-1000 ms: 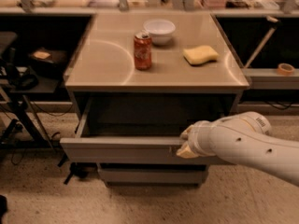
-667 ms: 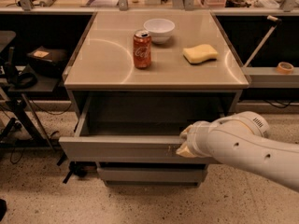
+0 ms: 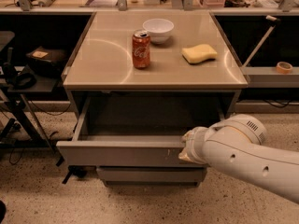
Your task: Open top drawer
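The top drawer is pulled well out from under the tabletop, its wide grey front facing me and its shallow tray open behind it. My gripper is at the right end of the drawer front, at its top edge, on the end of the white arm that comes in from the lower right. The fingertips show, closed on that edge. A narrower grey drawer front shows below.
On the beige tabletop stand a red cola can, a white bowl and a yellow sponge. A dark stand with cables is at the left. A shelf with a tape roll is at the right.
The drawer front has come slightly further out toward me, and my gripper and arm have moved with it.
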Controlling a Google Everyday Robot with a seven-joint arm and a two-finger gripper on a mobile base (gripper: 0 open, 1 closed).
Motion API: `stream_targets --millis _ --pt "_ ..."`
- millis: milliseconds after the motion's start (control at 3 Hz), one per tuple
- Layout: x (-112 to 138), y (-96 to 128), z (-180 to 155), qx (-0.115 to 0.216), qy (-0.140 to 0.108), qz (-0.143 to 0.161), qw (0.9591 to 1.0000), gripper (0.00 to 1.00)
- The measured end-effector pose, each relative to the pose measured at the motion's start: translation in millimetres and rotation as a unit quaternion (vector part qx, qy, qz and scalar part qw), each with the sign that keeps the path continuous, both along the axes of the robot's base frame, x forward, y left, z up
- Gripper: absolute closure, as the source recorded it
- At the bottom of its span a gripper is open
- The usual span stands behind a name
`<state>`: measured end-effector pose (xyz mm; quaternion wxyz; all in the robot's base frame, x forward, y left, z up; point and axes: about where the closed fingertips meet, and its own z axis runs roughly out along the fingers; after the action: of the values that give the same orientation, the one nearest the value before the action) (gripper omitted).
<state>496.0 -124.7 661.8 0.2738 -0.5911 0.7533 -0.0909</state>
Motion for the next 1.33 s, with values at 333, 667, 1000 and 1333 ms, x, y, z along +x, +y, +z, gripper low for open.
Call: stream_targets --millis 333,667,1000,1333 --pt "-11 -1 0 -0.01 0.0 -0.008 0.9999 1.0" --pt "-30 -8 1 -0.038 0.001 -0.011 0.9992 1.0" --pt "-31 -7 3 -0.038 0.001 -0.011 0.9992 1.0" --pt "-47 -4 4 -0.035 -0.002 -0.016 0.9992 1.0"
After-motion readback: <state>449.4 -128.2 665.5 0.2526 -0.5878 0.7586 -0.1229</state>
